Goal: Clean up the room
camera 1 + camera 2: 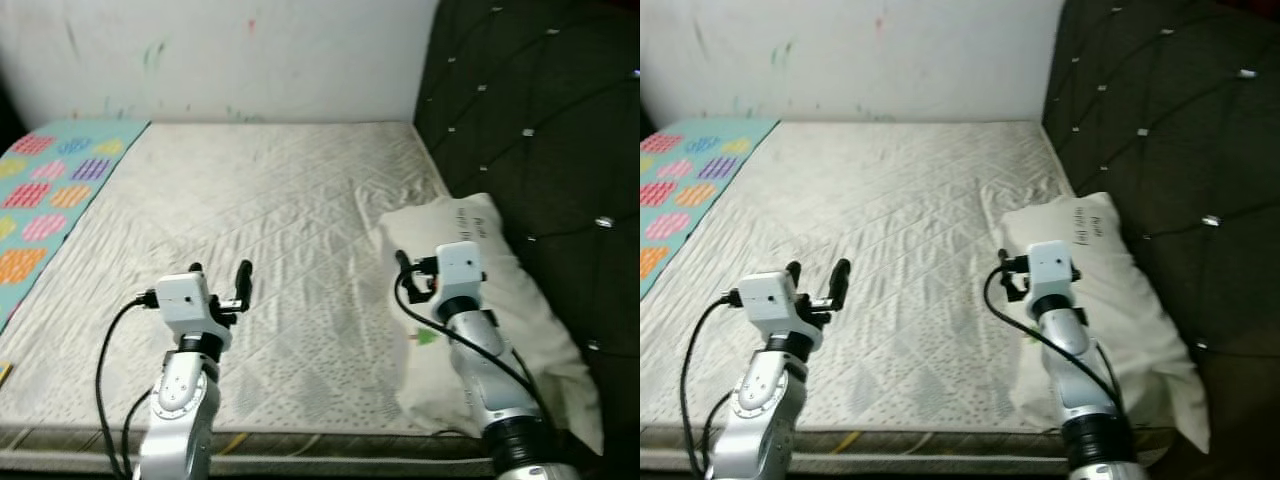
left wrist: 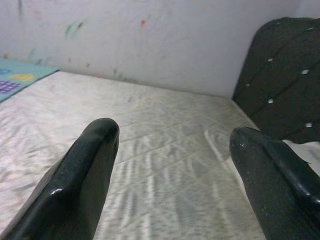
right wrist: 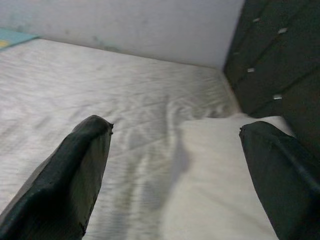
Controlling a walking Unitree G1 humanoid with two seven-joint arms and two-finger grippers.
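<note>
Left eye view: white, rumpled pillow (image 1: 500, 290) against dark headboard (image 1: 540, 120); both hands (image 1: 220, 275) (image 3: 175, 165) spread wide, empty

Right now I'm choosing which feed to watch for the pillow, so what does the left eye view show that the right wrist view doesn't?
Left eye view alone: both arms, the open left gripper over the mattress, the colourful patterned blanket, and the whole white pillow against the dark headboard.
Right wrist view alone: the open right gripper seen close, its fingers spread above the pillow's edge.
Both: mattress, pillow, headboard, white wall.
</note>
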